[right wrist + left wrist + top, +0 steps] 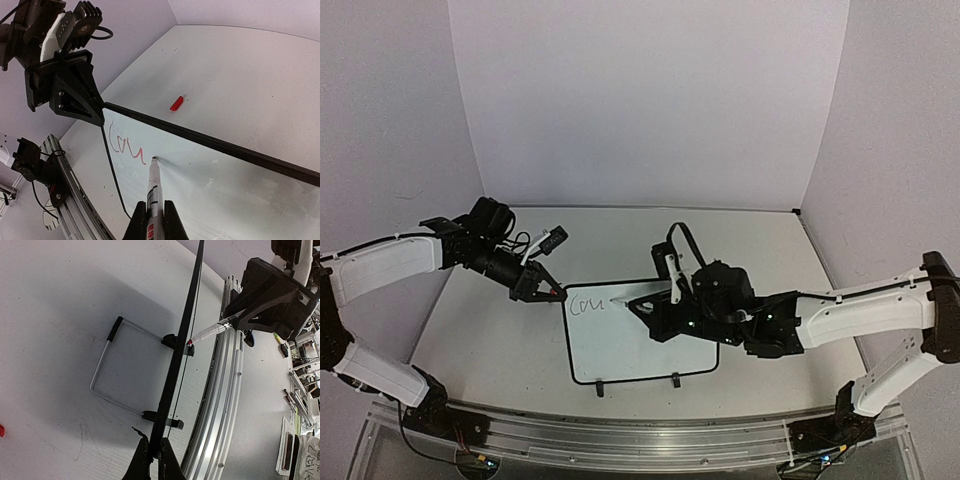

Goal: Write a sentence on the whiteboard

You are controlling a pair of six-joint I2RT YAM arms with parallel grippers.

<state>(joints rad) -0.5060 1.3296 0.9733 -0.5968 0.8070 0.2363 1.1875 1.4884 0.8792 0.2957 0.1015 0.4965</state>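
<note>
Clamped on the marker (pixel 625 298), your right tool (pixel 642 303) should head toward 3 o'clock from the lettering (pixel 586 303); your left tool (pixel 548 292) pinches the whiteboard (pixel 640 352).

The counter (pixel 490 330) is a pale, matte top with faint scuffs. A whiteboard (pixel 620 350) sits on it a little toward 6 o'clock of centre, with two black clips (pixel 675 380) on its 6 o'clock edge. A thin wire stand (pixel 100 364) joined to those clips rests on the counter. A small red cap (pixel 176 103) lies alone toward 12 o'clock of the board. A ribbed metal rail (pixel 620 440) runs along the counter's 6 o'clock edge
</note>
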